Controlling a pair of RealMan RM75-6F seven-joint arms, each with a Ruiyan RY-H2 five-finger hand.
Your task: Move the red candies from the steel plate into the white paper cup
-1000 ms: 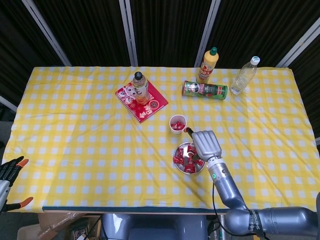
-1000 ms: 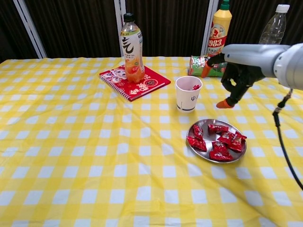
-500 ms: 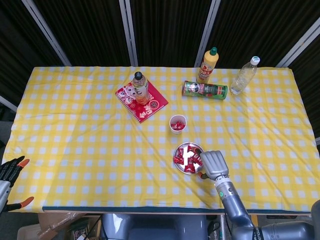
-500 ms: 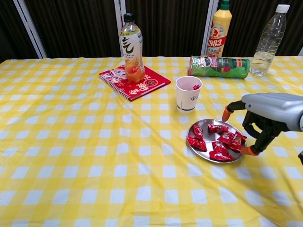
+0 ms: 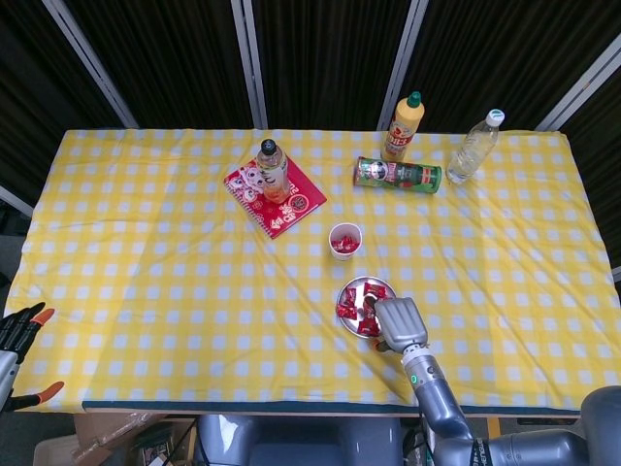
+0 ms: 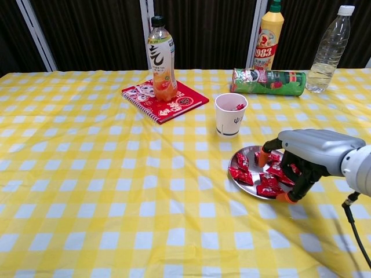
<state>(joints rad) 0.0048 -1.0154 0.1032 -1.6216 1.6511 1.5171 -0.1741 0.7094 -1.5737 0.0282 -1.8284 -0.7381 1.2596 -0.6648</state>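
Right hand (image 6: 301,159) hovering low over the right half of the steel plate (image 6: 239,180), palm down, fingers curled toward the red candies (image 6: 261,174); cannot tell whether anything is held. White paper cup (image 6: 231,114) just beyond the plate's far-left rim, candy visible inside. Open checked table (image 6: 87,191) stretching left and near. Left hand (image 5: 19,335) seen only from the head camera, off the near-left corner, fingers spread and empty.

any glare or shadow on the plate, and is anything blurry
Head view: the steel plate shows a bright glare patch on its bare metal. Chest view: the right hand casts a soft shadow on the cloth beneath it; everything looks sharp in both views.
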